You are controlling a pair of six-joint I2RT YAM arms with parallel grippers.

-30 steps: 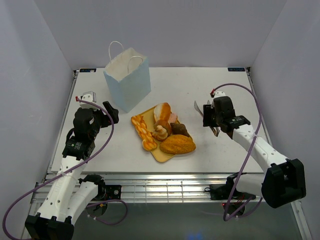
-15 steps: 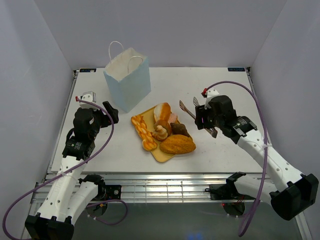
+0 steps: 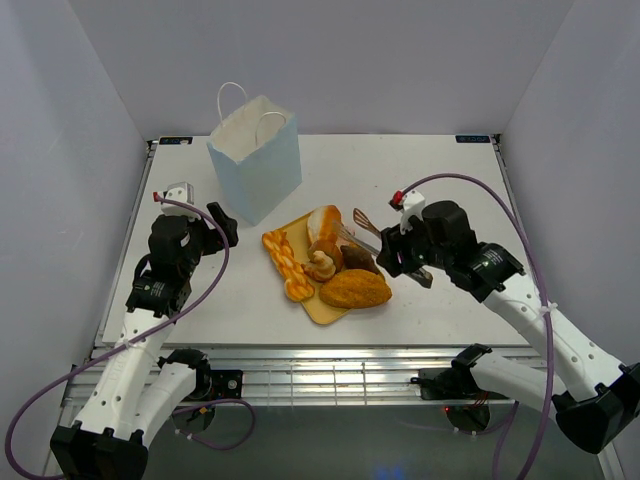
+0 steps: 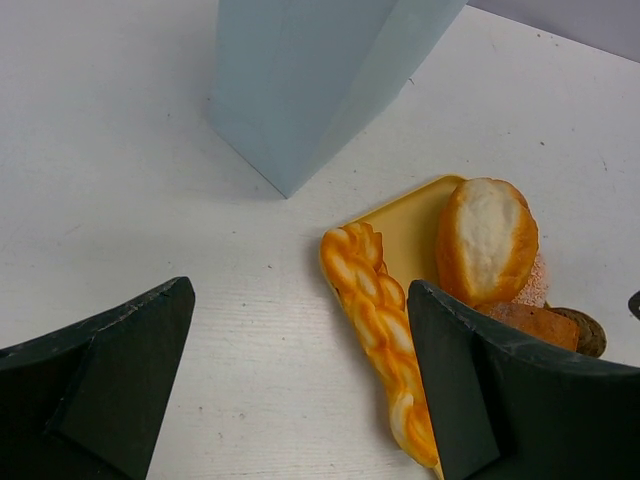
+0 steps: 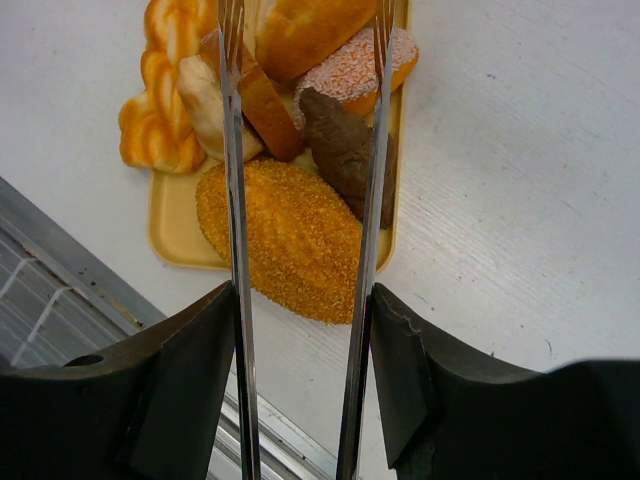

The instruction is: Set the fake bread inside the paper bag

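The fake bread lies heaped on a yellow tray (image 3: 318,308): a golden oval loaf (image 3: 355,289), a white-orange loaf (image 3: 323,224), an orange braid (image 3: 285,263), a dark brown roll (image 3: 360,259) and a tan bun (image 3: 321,266). The pale blue paper bag (image 3: 258,165) stands upright behind the tray. My right gripper (image 3: 398,260) is half open and closing on metal tongs (image 3: 362,222), whose spread arms (image 5: 228,150) hang over the golden loaf (image 5: 285,235) and the dark roll (image 5: 340,150). My left gripper (image 3: 222,225) is open and empty, left of the braid (image 4: 385,335).
The tray (image 5: 172,225) sits near the table's front edge, with the metal rail just beyond. The bag's lower wall (image 4: 310,80) is just ahead of my left gripper (image 4: 300,340). A pinkish piece (image 5: 355,70) lies by the white-orange loaf (image 5: 305,35).
My right arm has swung left with the tongs, from the right part of the table to over the tray's right side. The left arm has not moved.
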